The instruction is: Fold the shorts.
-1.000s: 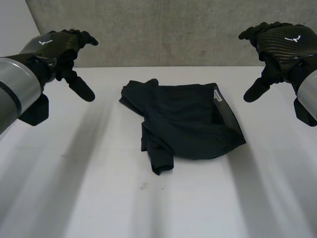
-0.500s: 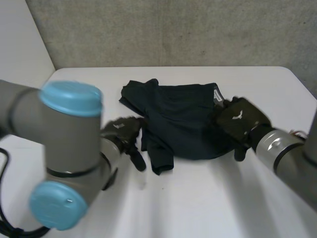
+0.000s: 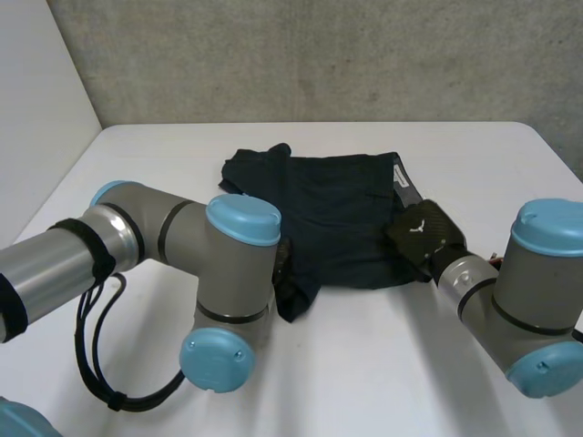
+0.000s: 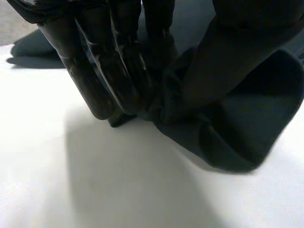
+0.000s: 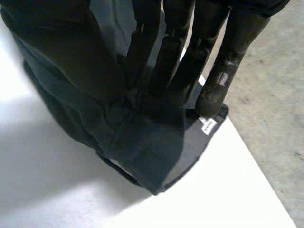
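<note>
Left hand (image 4: 102, 66) pinches shorts (image 3: 337, 209) leg hem; right hand (image 5: 190, 57) pinches waistband corner (label (image 5: 207, 126) beside fingertips).

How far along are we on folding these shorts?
Done: the grasp. The left hand pinches a rumpled leg edge of the shorts, and the right hand pinches the waistband end near the white label. In hand: that two-sided hold, with the shorts lying on the table. Left: every fold; the cloth looks rumpled, with no neat fold made yet.
</note>
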`<state>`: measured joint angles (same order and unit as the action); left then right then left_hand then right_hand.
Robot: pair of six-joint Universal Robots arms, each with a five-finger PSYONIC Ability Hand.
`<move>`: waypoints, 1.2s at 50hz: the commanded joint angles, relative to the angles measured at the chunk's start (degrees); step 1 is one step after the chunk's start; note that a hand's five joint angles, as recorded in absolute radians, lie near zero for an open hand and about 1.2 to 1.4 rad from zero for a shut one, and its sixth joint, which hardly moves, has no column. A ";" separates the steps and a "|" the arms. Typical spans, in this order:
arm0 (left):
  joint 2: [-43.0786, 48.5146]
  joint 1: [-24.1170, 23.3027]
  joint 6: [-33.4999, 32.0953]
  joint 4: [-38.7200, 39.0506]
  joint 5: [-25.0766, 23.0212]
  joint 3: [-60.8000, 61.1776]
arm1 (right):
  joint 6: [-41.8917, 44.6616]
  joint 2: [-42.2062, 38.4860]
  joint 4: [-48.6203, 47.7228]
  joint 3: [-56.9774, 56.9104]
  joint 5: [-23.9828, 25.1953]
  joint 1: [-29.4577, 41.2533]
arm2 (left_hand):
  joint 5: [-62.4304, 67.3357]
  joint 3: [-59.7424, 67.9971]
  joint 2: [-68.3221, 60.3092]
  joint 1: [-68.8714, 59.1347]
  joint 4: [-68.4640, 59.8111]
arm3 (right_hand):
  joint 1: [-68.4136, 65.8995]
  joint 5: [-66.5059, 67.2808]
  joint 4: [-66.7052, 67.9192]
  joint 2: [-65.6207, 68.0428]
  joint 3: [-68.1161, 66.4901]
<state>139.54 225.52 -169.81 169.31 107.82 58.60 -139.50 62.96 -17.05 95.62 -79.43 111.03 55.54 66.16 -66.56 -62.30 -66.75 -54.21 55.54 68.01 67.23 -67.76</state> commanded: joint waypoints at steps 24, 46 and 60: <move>-24.49 18.29 -32.15 7.70 -9.03 25.07 | -16.06 7.71 25.14 -5.53 -6.70 1.03 | 12.13 11.52 -11.12 -15.37 -10.92 | -25.79 14.46 11.99 12.77 -12.24; -40.84 18.82 -20.75 8.41 -10.61 34.91 | -30.57 10.26 12.57 2.55 -4.42 5.85 | -36.48 -37.10 37.50 33.24 37.69 | 31.34 -42.66 -45.13 -44.36 44.88; -27.23 18.12 -12.65 3.67 -11.76 29.65 | -28.91 -1.87 9.85 -1.67 -5.21 10.17 | -38.84 -39.46 39.86 35.60 40.05 | 30.84 -42.17 -44.64 -43.86 44.38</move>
<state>105.94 244.12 -182.45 175.42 95.63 90.96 -169.75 64.25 -5.84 94.92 -84.56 121.13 14.84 25.98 -25.71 -27.00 -25.21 -20.31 12.69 22.52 23.63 -22.89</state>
